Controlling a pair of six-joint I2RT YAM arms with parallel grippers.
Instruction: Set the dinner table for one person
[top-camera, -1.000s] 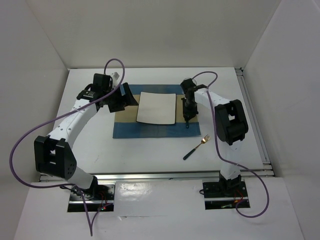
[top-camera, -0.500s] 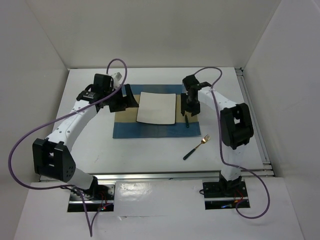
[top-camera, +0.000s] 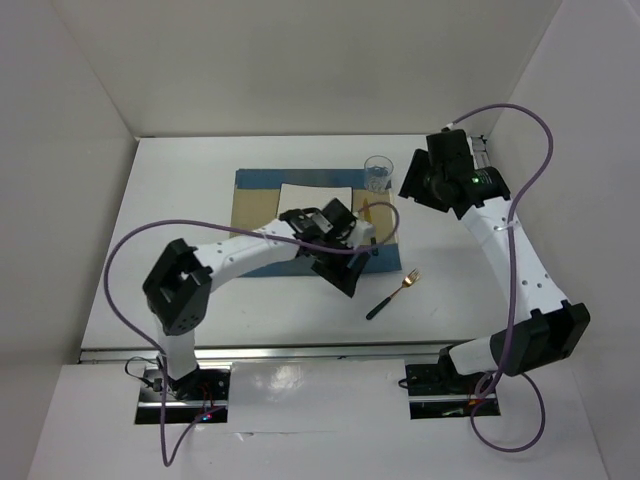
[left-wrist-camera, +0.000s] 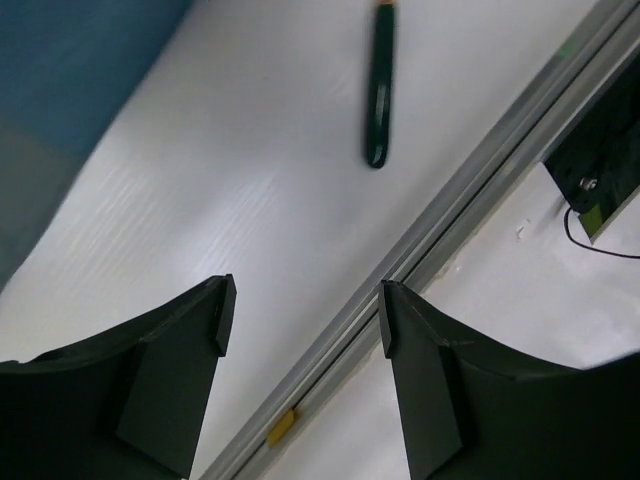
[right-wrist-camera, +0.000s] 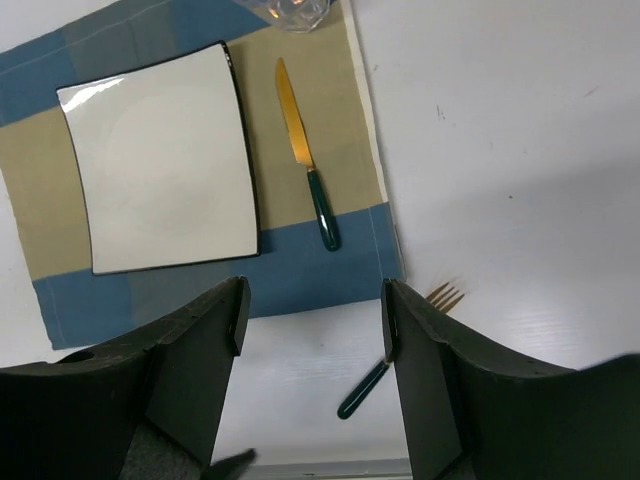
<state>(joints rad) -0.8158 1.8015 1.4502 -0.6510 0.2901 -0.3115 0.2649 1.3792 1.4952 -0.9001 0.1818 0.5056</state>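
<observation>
The white dinner table (top-camera: 190, 190) carries a blue-and-tan placemat (top-camera: 252, 196) with a square white plate (top-camera: 300, 196) on it. A gold knife with a green handle (right-wrist-camera: 305, 150) lies on the mat right of the plate (right-wrist-camera: 160, 160). A clear glass (top-camera: 378, 173) stands at the mat's back right corner. A gold fork with a green handle (top-camera: 392, 294) lies on the bare table right of the mat's front. My left gripper (top-camera: 340, 272) is open and empty over the mat's front right, left of the fork handle (left-wrist-camera: 380, 90). My right gripper (top-camera: 415, 186) is open and empty, raised right of the glass.
A metal rail (left-wrist-camera: 470, 190) runs along the table's near edge. White walls enclose the table at the back and both sides. The left arm lies across the front part of the plate and mat. A rail also runs along the right edge (top-camera: 505, 240).
The left arm swung from the mat's left side across to its front right. The right arm left the knife and rose to the back right. A glass now stands at the mat's corner.
</observation>
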